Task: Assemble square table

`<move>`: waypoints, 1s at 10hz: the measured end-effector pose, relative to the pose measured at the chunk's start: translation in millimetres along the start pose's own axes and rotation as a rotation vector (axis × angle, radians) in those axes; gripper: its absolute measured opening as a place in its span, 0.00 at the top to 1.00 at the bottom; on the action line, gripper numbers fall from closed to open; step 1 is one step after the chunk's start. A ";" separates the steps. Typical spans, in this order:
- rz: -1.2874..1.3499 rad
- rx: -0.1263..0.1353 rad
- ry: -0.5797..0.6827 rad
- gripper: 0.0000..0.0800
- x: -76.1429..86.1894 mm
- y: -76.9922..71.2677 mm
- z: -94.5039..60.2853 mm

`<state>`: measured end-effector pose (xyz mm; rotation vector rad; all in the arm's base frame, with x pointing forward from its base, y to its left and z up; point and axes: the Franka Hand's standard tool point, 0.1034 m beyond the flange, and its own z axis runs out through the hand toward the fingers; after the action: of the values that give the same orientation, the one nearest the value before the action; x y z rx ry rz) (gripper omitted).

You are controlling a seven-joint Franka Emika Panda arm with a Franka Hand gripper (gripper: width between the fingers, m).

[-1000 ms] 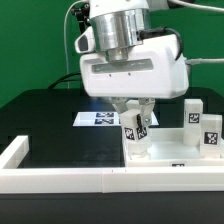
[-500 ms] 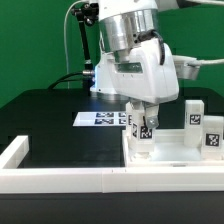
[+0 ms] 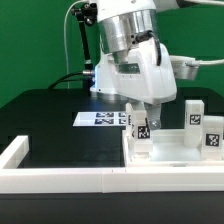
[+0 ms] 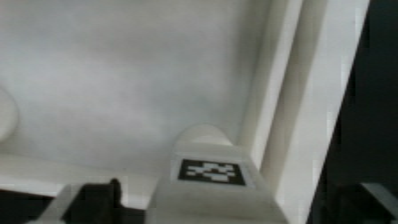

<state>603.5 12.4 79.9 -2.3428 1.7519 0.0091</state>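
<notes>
One square slab (image 3: pixel 170 150) lies on the black table (image 3: pixel 60 125). Four little white legs show on it — two (image 3: pixel 140 130) at the side nearest the marker board (image 3: pixel 98 118), two more (image 3: pixel 192 115) (image 3: pixel 211 134) at the slab's far side. One marker board, one long white rail (image 3: pixel 70 178) in front of the slab — and one gripper (image 3: pixel 143 118).
</notes>
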 end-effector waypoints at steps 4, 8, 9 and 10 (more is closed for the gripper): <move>-0.336 -0.003 0.001 0.19 2.7 0.9 1.1; -0.724 -0.030 0.037 0.19 1.6 -0.7 1.7; -0.906 -0.051 0.057 0.19 0.4 -1.8 1.9; -1.004 -0.058 0.068 0.19 -1.3 -3.2 1.2</move>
<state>606.2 14.7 79.4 -2.9964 0.4311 -0.1774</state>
